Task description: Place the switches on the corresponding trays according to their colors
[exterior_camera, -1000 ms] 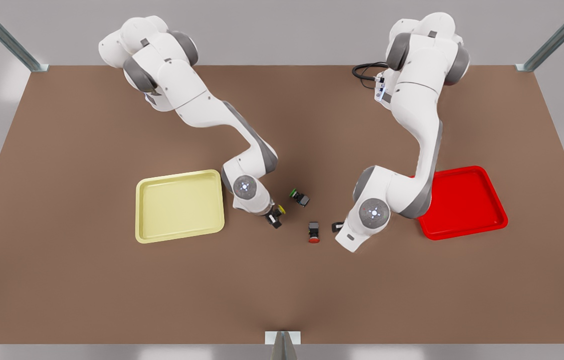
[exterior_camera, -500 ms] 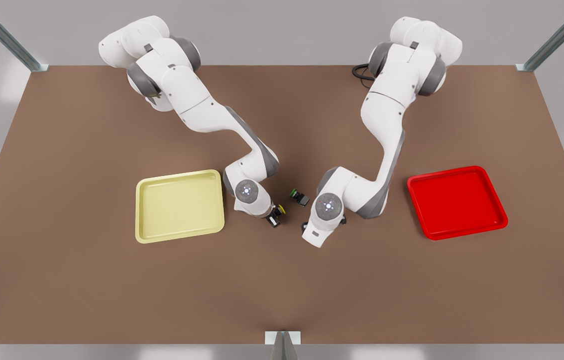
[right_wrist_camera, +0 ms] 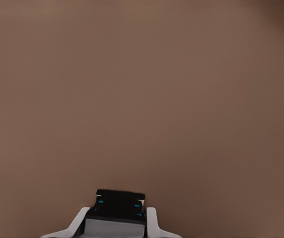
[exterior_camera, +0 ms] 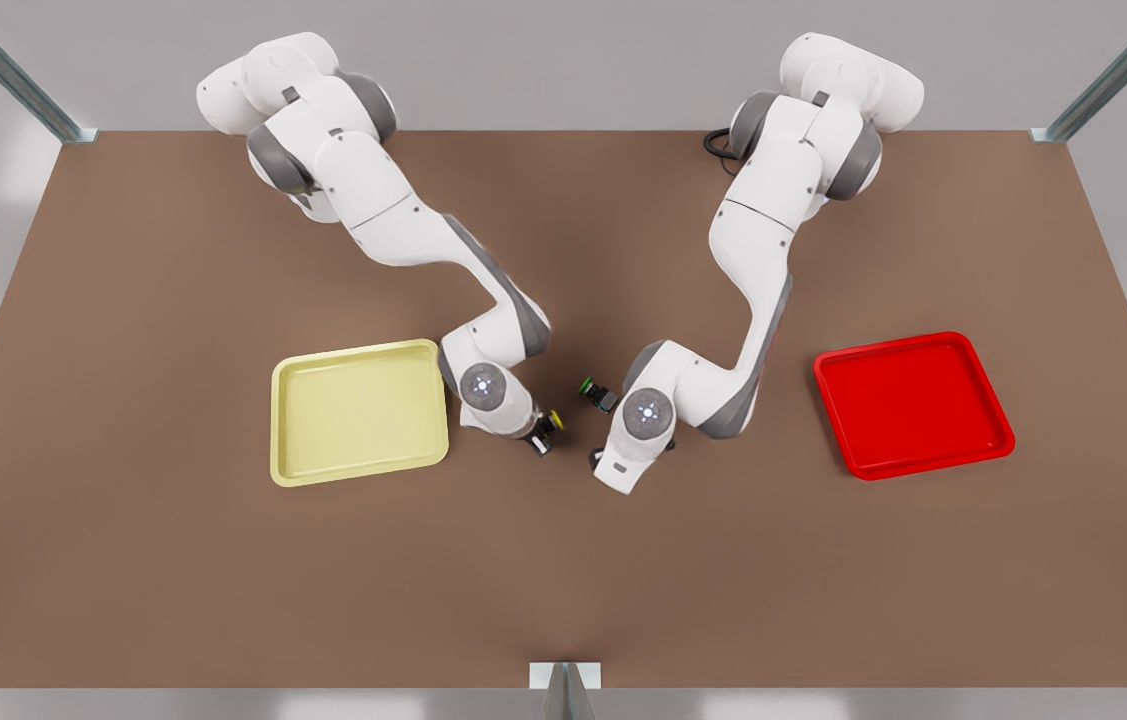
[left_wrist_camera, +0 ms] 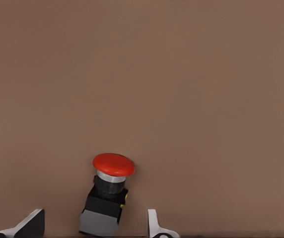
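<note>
The red switch (left_wrist_camera: 108, 193) lies on the table between the spread fingers (left_wrist_camera: 30, 225) of my left gripper (left_wrist_camera: 92, 229), which is open around it without gripping. In the front view that arm's hand (exterior_camera: 635, 432) covers the red switch. My right gripper (right_wrist_camera: 116, 225) is shut on the yellow switch (right_wrist_camera: 119, 203), whose yellow cap (exterior_camera: 555, 420) shows just right of the pale yellow tray (exterior_camera: 359, 412). The green switch (exterior_camera: 598, 393) lies on the table between the two hands. The red tray (exterior_camera: 913, 405) sits at the front view's right.
The brown table (exterior_camera: 563, 580) stretches wide in front of both hands. Metal frame posts stand at its far corners (exterior_camera: 73, 130) and at the near edge (exterior_camera: 563, 685). A black cable (exterior_camera: 723, 145) loops by one arm's base.
The left arm has swung from beside the red tray toward the middle and now covers the red switch. The right gripper with the yellow switch has shifted slightly toward the yellow tray.
</note>
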Robot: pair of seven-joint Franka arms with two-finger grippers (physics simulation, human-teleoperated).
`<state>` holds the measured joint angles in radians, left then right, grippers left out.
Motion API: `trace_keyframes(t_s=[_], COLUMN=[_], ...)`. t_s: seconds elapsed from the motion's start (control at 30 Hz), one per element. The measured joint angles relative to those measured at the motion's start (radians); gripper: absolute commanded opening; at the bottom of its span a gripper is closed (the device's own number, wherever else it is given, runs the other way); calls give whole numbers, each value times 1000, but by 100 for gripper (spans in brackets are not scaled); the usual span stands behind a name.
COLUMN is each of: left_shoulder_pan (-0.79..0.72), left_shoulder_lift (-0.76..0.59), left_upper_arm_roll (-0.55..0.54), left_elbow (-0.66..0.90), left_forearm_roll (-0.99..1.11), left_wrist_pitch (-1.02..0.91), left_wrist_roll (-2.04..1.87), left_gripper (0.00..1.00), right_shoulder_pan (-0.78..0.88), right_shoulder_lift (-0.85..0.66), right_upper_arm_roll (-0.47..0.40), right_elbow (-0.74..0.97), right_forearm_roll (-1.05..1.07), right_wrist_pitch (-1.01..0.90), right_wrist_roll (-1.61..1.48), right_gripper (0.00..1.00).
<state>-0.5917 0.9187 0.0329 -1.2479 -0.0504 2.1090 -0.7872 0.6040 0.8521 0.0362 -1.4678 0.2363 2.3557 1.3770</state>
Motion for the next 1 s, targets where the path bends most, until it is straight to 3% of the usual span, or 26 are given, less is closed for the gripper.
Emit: trace_keyframes(t_s=[0.13, 0.23, 0.27, 0.4, 0.47, 0.5, 0.53, 0.8, 0.87, 0.93, 1.0], left_shoulder_pan=[0, 0, 0, -13, -14, -13, -13, -25, -26, -20, -14], left_shoulder_lift=[-13, -56, -58, -99, -101, -101, -101, -97, -96, -96, -98], left_upper_arm_roll=[-17, -19, -19, -22, -22, -22, -22, -21, -21, -21, -21], left_elbow=[-72, -176, -186, -291, -300, -300, -300, -281, -280, -284, -288], left_forearm_roll=[-2, 0, 1, 16, 23, 25, 27, 83, 89, 93, 100], left_wrist_pitch=[71, 155, 159, 247, 253, 253, 253, 243, 243, 243, 243], left_wrist_roll=[14, 14, 13, 14, 14, 15, 17, 49, 54, 58, 65], left_gripper=[100, 100, 100, 100, 100, 100, 100, 97, 97, 97, 97], right_shoulder_pan=[-268, -721, -778, -772, -788, -789, -791, -786, -777, -734, -714], right_shoulder_lift=[-241, -298, -285, -248, -332, -375, -396, -392, -415, -414, -429], right_upper_arm_roll=[85, 258, 263, 268, 294, 298, 298, 298, 298, 304, 327], right_elbow=[-266, -319, -312, -298, -431, -491, -525, -520, -410, -70, 137], right_forearm_roll=[-18, -238, -274, -292, -294, -296, -298, -293, -318, -493, -580], right_wrist_pitch=[-27, -150, -155, -154, -139, -134, -106, -73, -158, -531, -733], right_wrist_roll=[-322, -644, -710, -722, -732, -734, -727, -731, -865, -1044, -1246], right_gripper=[54, 54, 54, 54, 54, 90, 100, 100, 100, 100, 100])
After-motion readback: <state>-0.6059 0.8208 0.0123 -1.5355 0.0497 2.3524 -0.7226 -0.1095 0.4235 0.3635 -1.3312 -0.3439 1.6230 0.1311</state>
